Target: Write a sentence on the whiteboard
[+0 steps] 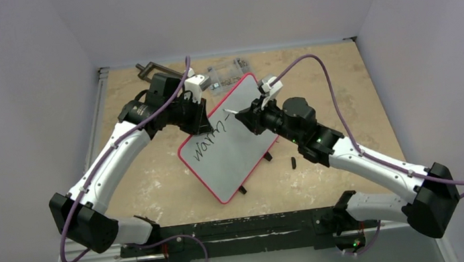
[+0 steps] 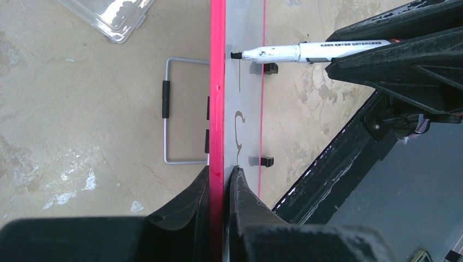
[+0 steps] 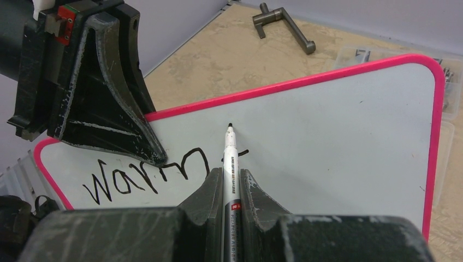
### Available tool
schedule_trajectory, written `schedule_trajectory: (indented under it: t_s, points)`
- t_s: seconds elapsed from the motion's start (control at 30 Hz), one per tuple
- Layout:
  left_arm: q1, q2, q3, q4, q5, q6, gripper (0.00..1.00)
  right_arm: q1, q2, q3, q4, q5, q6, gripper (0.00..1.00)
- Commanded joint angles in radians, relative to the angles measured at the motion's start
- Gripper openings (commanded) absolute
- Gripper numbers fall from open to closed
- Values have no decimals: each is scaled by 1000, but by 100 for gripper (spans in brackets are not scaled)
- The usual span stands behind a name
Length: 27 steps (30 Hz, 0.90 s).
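Note:
The whiteboard [image 1: 239,160], white with a red rim, stands tilted at mid-table. Black letters "warm" [image 1: 206,145] and a short dash run along its upper left part; they also show in the right wrist view [image 3: 136,177]. My left gripper [image 1: 203,117] is shut on the board's upper left rim [image 2: 217,82], one finger on each face [image 2: 221,173]. My right gripper [image 1: 248,117] is shut on a white marker [image 3: 229,161]. The marker's black tip [image 3: 230,126] is at the board's surface just past the dash, and it also shows in the left wrist view [image 2: 236,55].
A clear plastic box of small parts [image 1: 225,73] lies behind the board's far corner. A grey metal handle [image 1: 150,67] lies at the back left. A small black piece [image 1: 293,161] lies on the table right of the board. The board's wire stand [image 2: 174,112] sticks out behind it.

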Motion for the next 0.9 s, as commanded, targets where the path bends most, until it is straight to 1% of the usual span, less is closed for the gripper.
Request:
schedule_trajectory:
  t_s: [0.0, 0.57, 0.87]
  points:
    - [7, -3, -16, -55, -256, 109, 0, -4, -4, 5, 9, -1, -2, 0]
    - [7, -8, -16, -55, -257, 109, 0, -5, -53, -118, -30, 24, 35, 0]
    - [7, -9, -16, -55, -257, 108, 0, -4, -76, -125, -44, 24, 43, 0]
